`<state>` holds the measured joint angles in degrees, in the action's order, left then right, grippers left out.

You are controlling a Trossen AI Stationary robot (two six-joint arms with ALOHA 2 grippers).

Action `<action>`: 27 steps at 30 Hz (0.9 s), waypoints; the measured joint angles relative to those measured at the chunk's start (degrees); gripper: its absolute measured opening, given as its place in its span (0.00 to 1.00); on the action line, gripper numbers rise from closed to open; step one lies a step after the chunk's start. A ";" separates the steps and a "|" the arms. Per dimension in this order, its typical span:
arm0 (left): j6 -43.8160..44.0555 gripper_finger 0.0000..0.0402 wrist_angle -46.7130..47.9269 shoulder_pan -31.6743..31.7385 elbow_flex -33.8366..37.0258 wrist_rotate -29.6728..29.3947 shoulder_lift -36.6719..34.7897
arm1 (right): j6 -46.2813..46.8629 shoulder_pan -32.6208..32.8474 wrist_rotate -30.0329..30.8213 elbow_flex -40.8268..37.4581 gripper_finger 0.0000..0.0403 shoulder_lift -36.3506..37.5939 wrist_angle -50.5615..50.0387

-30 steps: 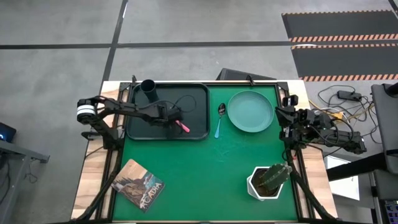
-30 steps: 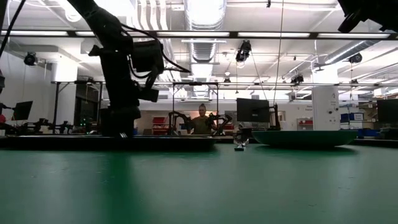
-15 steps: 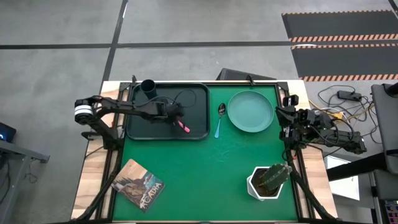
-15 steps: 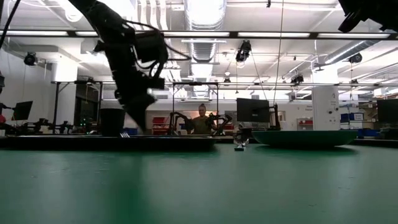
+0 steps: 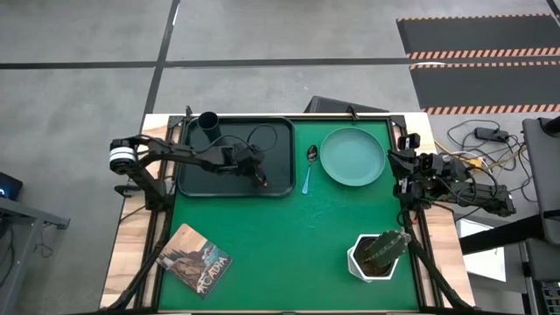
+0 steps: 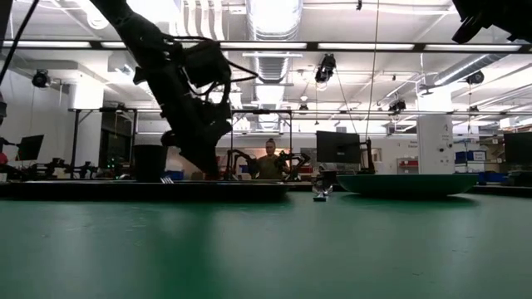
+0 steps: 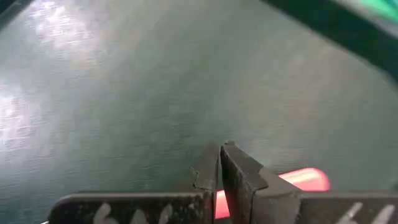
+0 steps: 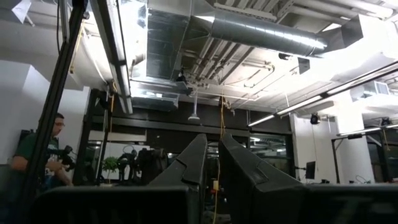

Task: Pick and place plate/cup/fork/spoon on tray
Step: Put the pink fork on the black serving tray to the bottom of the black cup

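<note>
Fork [image 7: 305, 179] lay on the floor of the tray [image 5: 197, 175], near its front right corner, its pink handle showing just past the left gripper [image 5: 261, 179], whose 2 fingers [image 7: 239, 174] were pressed together over it, empty. Cup [image 5: 208, 122] stood in the tray's far left corner. Spoon [image 5: 309, 166] lay on the green mat between tray and plate [image 5: 352, 157]. The right gripper [image 8: 210, 163] waited at the table's right edge, fingers nearly together, gripping nothing
</note>
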<state>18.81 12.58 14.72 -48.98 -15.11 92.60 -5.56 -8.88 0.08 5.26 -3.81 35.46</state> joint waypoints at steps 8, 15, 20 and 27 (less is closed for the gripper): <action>2.35 0.00 -0.18 -0.16 2.42 -1.90 0.43 | 0.43 0.00 -0.03 0.00 0.08 0.00 0.07; 4.75 0.00 0.28 -0.22 4.83 -1.84 0.29 | 0.54 0.00 -0.03 0.00 0.08 0.00 0.44; 2.51 0.00 10.13 -0.24 4.76 -1.69 -2.55 | 0.61 0.00 -0.03 0.00 0.08 0.00 0.41; -1.37 0.00 28.75 -0.06 5.31 -2.05 -8.27 | 0.61 0.00 -0.03 0.00 0.08 0.00 0.42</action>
<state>17.43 41.32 14.66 -43.67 -17.16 84.34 -4.95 -8.88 0.05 5.26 -3.81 35.88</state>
